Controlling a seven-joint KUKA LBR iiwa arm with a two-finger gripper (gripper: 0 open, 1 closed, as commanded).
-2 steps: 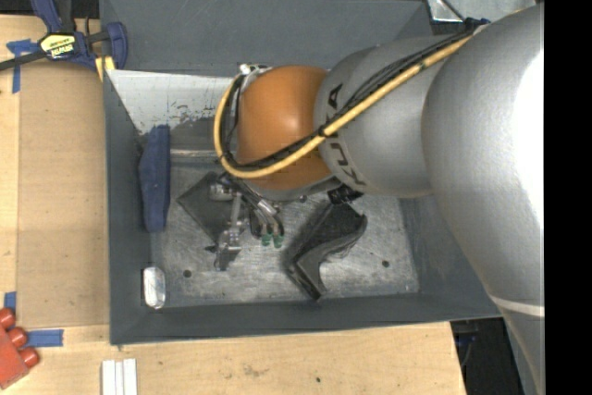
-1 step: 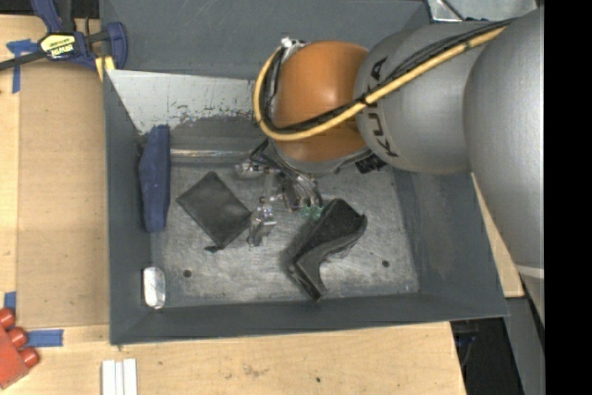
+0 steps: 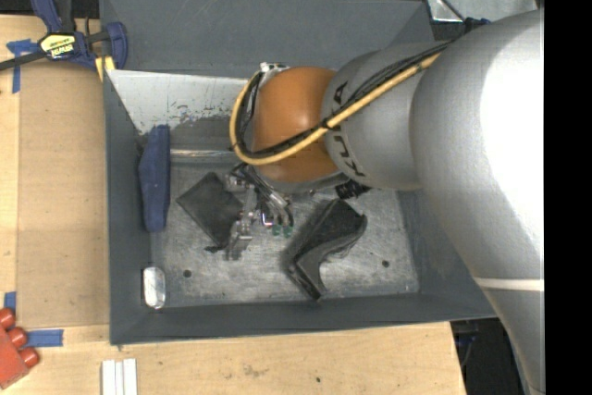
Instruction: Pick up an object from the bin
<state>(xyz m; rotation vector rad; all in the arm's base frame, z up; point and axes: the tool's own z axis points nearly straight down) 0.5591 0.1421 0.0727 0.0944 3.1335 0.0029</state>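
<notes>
The black flat piece (image 3: 208,203) lies left of the frame's centre on the bin (image 3: 370,282) floor, the gripper (image 3: 245,231) low at its right edge, open or closed impossible to tell, a black shoe (image 3: 324,245) just right, a blue bar (image 3: 154,176) at left.

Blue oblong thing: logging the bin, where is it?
In the camera view, the blue oblong thing lies along the bin's left wall, left of the dark flat piece.

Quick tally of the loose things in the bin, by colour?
Blue: 1, long blue padded piece
Black: 2, flat black angular piece; black high-heeled shoe
Silver: 1, small silver cylinder
Total: 4 in view
</notes>
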